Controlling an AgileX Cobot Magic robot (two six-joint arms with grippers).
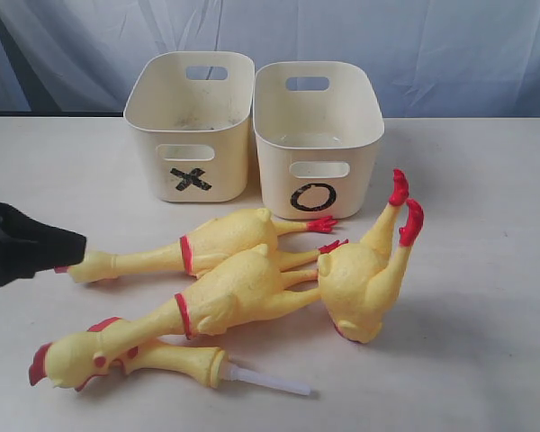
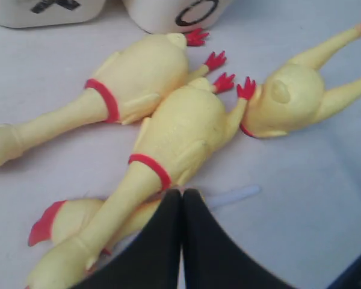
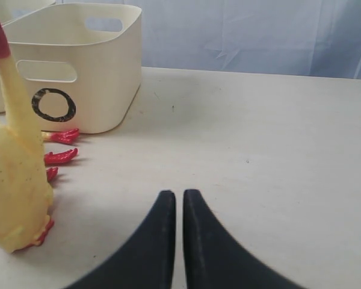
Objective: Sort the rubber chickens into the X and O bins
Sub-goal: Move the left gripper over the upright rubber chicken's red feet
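Yellow rubber is lying on the table [image 1: 486, 270] before your X bin [image 1: 189, 126] and O bin [image 1: 317, 135]. Two whole chickens [image 1: 225, 292] are lying side by side, a headless body [image 1: 360, 279] is resting legs-up by their feet, and a head piece [image 1: 162, 360] is lying nearest. Your left gripper [image 2: 182, 195] is hovering clenched and empty near their necks. Your right gripper [image 3: 178, 195] is hanging pinched together, gripping nothing, beside the body.

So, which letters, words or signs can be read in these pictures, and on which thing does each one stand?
"X": black mark on the front wall of the X bin, under its slot handle.
"O": black mark on the front wall of the O bin, under its slot handle.
Nothing else can be read; the rubber chickens bear no print.
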